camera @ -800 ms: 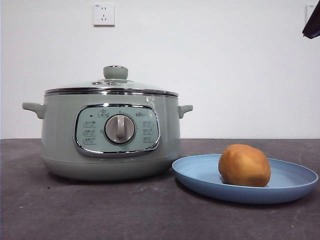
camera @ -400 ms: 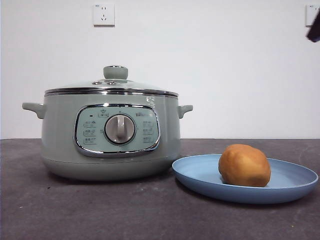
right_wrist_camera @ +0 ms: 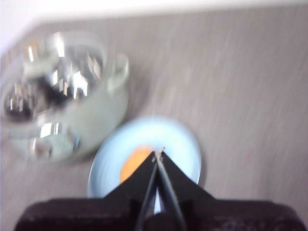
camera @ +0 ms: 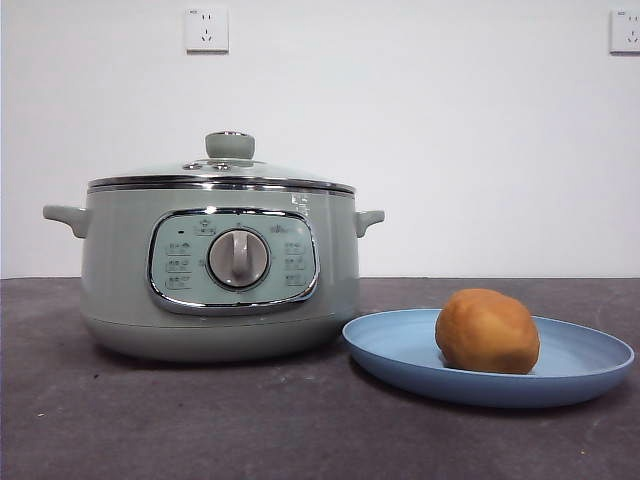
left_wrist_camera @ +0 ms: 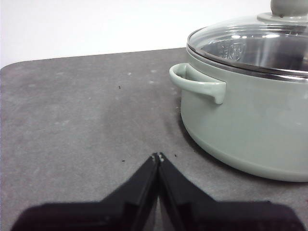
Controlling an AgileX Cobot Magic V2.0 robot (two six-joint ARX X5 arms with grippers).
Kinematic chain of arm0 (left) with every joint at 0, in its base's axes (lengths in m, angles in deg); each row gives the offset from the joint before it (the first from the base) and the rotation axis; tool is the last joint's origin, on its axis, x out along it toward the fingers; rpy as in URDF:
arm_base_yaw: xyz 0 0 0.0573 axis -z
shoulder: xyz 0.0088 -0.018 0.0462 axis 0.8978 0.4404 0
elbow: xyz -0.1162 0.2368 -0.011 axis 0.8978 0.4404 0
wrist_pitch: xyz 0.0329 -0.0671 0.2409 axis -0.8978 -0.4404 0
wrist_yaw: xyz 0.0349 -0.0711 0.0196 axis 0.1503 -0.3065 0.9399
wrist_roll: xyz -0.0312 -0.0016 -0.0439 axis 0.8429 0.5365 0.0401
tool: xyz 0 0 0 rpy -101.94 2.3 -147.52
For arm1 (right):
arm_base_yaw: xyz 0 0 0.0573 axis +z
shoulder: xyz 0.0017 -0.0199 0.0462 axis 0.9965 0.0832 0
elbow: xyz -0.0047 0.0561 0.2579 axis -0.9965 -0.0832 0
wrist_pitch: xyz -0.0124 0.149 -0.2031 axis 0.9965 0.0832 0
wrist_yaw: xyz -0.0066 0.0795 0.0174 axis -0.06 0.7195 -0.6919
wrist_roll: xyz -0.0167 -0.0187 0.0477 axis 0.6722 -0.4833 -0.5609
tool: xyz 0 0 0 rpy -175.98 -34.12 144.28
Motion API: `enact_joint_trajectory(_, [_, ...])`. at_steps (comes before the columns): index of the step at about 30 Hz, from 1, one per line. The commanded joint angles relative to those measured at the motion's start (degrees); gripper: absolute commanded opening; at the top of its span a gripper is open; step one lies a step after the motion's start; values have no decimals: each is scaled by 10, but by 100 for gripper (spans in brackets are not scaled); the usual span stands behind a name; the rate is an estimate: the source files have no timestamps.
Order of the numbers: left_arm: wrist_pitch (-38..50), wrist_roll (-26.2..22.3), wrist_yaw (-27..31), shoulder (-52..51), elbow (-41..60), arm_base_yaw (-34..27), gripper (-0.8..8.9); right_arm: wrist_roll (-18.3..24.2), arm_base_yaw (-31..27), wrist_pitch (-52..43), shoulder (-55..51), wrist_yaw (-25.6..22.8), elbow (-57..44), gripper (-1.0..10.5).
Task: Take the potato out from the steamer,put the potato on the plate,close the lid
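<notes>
The sage-green steamer point(camera: 220, 275) stands at the left with its lid point(camera: 222, 172) closed on it, knob upright. The orange-brown potato point(camera: 487, 331) lies on the light blue plate point(camera: 400, 345) to the steamer's right. No gripper shows in the front view. My left gripper point(left_wrist_camera: 158, 156) is shut and empty, low over the table beside the steamer's side handle point(left_wrist_camera: 197, 85). My right gripper point(right_wrist_camera: 158, 154) is shut and empty, high above the plate point(right_wrist_camera: 187, 144) and potato point(right_wrist_camera: 132, 163); that view is blurred.
The dark grey table point(camera: 200, 420) runs in front of the steamer and plate. A white wall with two sockets point(camera: 206, 29) stands behind. The table's far edge and rounded corner point(left_wrist_camera: 14, 67) show in the left wrist view.
The black arm tip at the top right corner of the front view has moved up and out of the picture. The steamer, lid, plate and potato have not moved.
</notes>
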Motion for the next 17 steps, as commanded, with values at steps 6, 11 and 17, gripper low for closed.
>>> enact_joint_trajectory(6, [2, 3, -1, -2, 9, -2, -4, 30, -33, -228, -116, -3, -180, 0])
enact_joint_trajectory(11, [2, 3, -1, -2, 9, -2, -4, 29, -33, -383, -171, -3, -309, 0])
enact_joint_trajectory(17, [2, 3, -1, -2, 9, -2, -4, 17, -33, -433, -214, -39, -392, 0])
